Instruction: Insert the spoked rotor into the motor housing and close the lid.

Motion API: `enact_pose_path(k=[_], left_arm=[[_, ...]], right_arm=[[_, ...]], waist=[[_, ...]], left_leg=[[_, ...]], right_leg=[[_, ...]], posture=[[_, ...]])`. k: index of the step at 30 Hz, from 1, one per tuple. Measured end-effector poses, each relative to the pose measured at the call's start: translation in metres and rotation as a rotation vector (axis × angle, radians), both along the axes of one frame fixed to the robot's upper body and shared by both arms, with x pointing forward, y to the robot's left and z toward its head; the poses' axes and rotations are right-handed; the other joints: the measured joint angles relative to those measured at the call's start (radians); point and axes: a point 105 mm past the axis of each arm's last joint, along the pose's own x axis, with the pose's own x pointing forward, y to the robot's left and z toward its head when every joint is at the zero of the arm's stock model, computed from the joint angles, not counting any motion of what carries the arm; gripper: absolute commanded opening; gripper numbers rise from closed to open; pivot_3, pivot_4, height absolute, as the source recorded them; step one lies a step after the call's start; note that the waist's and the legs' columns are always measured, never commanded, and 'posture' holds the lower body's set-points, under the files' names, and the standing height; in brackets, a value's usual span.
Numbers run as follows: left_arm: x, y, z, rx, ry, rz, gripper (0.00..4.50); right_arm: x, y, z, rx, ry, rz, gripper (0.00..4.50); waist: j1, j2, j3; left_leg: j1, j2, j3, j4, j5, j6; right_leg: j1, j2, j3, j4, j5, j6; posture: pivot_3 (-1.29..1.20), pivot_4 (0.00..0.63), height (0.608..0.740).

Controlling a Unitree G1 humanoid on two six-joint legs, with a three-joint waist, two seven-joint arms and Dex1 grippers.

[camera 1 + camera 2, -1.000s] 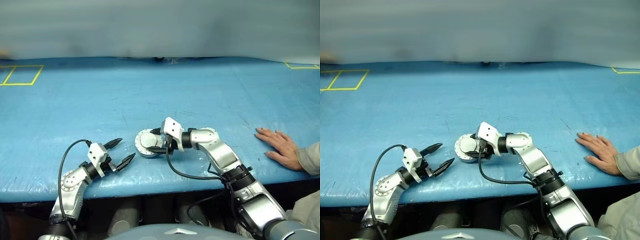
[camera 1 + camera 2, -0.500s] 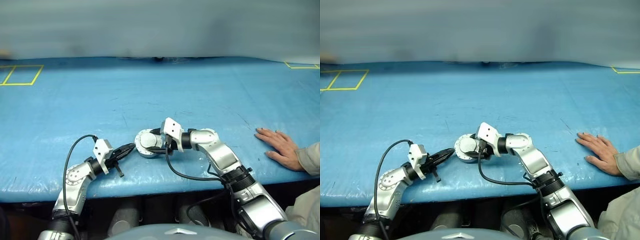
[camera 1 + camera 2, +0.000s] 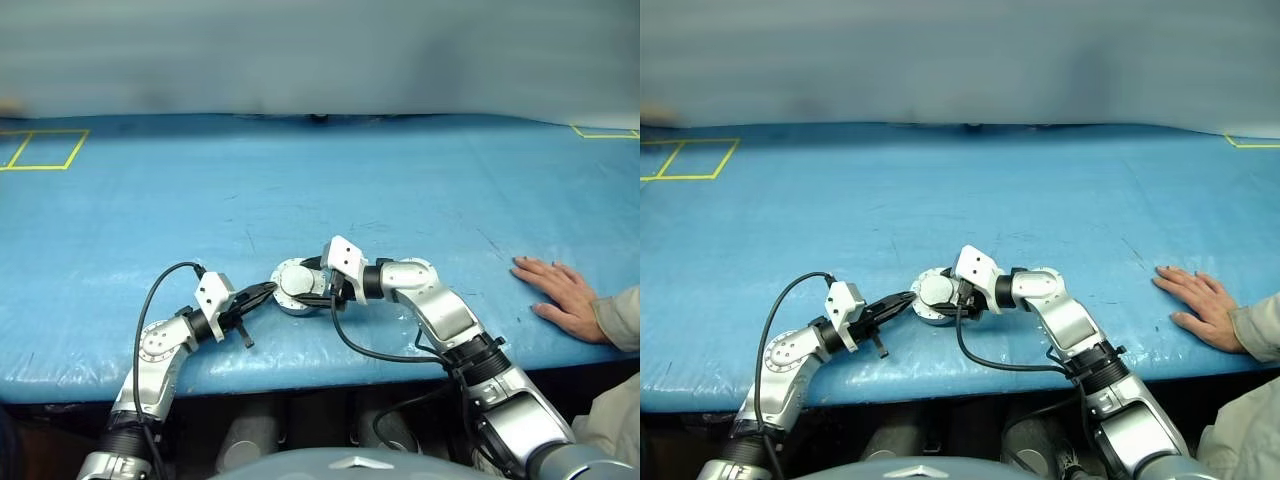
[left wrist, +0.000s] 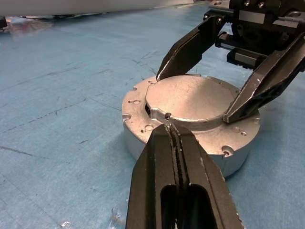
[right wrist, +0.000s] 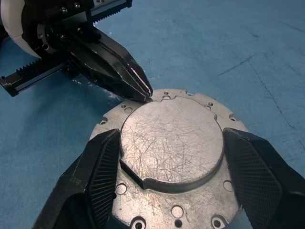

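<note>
Silver lid [image 5: 171,143] clasped by right end effector [image 5: 171,186], left end effector [image 4: 172,131] pinched

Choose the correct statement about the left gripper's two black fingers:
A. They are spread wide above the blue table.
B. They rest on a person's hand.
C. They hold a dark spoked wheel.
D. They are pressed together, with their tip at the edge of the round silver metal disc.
D: the left gripper has its fingers closed, tip meeting the edge of the round silver lid, which the right gripper straddles.

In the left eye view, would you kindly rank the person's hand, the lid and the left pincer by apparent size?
1. The person's hand, clearly largest.
2. The lid and the left pincer, shut, look about alike; I won't rank them.
</note>
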Motion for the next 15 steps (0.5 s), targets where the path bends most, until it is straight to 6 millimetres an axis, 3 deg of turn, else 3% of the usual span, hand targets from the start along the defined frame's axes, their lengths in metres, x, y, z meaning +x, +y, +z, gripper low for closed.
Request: enact_pose_path(k=[5,9,15], left_arm=[[-0.0001,-0.0018,0.0003,-0.002,0.001,-0.002,0.04],[0.0005,-0.004,0.002,0.003,-0.011,-0.004,0.0],[0.0008,-0.0041,0.0025,0.003,-0.014,-0.001,0.0]], right_arm=[[0.0002,-0.0003,-0.0002,0.0,0.001,-0.003,3.05],[0.0029,-0.0026,-0.002,-0.001,0.013,-0.032,4.39],[0.0039,-0.0036,-0.0003,0.023,0.021,-0.058,4.45]], waist=[[0.0,0.0,0.0],[0.002,0.0,0.0],[0.006,0.0,0.0]], left_leg=[[0.0,0.0,0.0,0.0,0.0,0.0],[-0.001,0.0,-0.001,0.0,0.0,0.0],[-0.002,0.0,-0.001,0.0,0.0,0.0]], right_leg=[[0.0,-0.001,0.0,0.0,0.0,0.0],[0.0,-0.001,-0.001,0.0,0.0,0.0],[0.0,-0.001,-0.002,-0.002,0.0,0.0]], posture=[[0.0,0.15,0.74],[0.0,0.15,0.74],[0.0,0.15,0.74]])
